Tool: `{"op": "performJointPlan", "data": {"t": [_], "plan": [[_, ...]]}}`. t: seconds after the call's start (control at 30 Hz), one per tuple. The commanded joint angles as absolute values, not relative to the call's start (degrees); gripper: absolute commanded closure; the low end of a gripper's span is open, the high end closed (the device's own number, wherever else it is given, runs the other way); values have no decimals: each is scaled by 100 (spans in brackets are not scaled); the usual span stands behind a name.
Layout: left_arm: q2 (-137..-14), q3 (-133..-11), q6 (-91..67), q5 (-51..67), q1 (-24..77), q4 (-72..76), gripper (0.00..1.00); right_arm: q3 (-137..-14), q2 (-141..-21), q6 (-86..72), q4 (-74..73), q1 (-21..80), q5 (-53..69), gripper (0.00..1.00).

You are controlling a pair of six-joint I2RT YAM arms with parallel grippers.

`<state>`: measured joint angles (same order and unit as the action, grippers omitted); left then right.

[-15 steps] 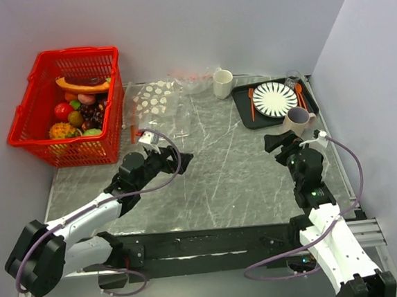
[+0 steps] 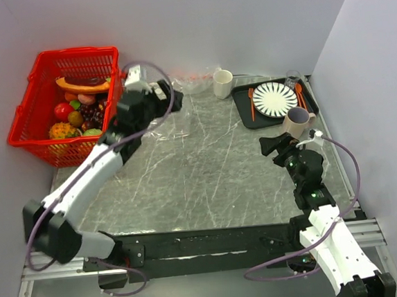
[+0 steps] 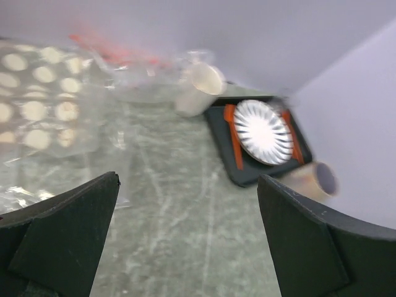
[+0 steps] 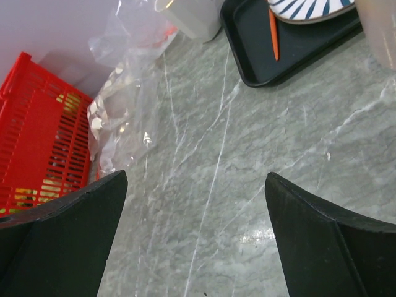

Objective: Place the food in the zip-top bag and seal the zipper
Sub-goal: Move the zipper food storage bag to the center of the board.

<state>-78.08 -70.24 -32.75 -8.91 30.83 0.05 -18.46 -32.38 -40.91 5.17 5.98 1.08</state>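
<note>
Clearly nothing is bagged yet: the food lies in the basket, the zip-top bag unfilled. Both arms' jaws gape wide, empty.

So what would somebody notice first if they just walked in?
Probably the bright red basket at the far left of the table, piled with colourful toy food. Next comes the left arm, stretched far out beside the basket, its left gripper wide open near a spotted clear bag. Over at the far right, a striped plate sits on a black tray.
</note>
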Motion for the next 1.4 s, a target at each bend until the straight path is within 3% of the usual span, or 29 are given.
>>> {"op": "performJointPlan", "data": {"t": [0.0, 0.3, 0.57, 0.67, 0.77, 0.8, 0.87, 1.03, 1.17, 1.37], "plan": [[-8891, -8084, -3278, -993, 2787, -1256, 1, -1942, -3331, -3929, 729, 606, 316, 2], [-11423, -10518, -2945, -2767, 2698, -2680, 1, -1872, -3269, -3911, 791, 606, 351, 2], [-12910, -11715, -2637, -2874, 2514, -2839, 9, -1907, -3454, -3902, 835, 607, 404, 2], [-13112, -11769, -2602, -2804, 2444, -2751, 22, -1916, -3507, -3911, 853, 606, 396, 2], [-13253, -11795, -2619, -2742, 2400, -2803, 43, -1916, -3498, -3894, 844, 606, 387, 2], [-13271, -11812, -2628, -2725, 2399, -2830, 67, -1916, -3489, -3894, 844, 606, 369, 2], [-13193, -11918, -2566, -2812, 2434, -3031, 99, -1899, -3454, -3894, 835, 606, 360, 2], [-12192, -11304, -2049, -3734, 2943, -2830, 99, -1881, -3472, -3894, 861, 606, 378, 2], [-11673, -11417, -2109, -4568, 3584, -3505, 99, -1916, -3577, -3885, 861, 607, 404, 3], [-11207, -11180, -2908, -4553, 4235, -4613, 99, -1934, -3604, -3867, 826, 615, 422, 3]]}}
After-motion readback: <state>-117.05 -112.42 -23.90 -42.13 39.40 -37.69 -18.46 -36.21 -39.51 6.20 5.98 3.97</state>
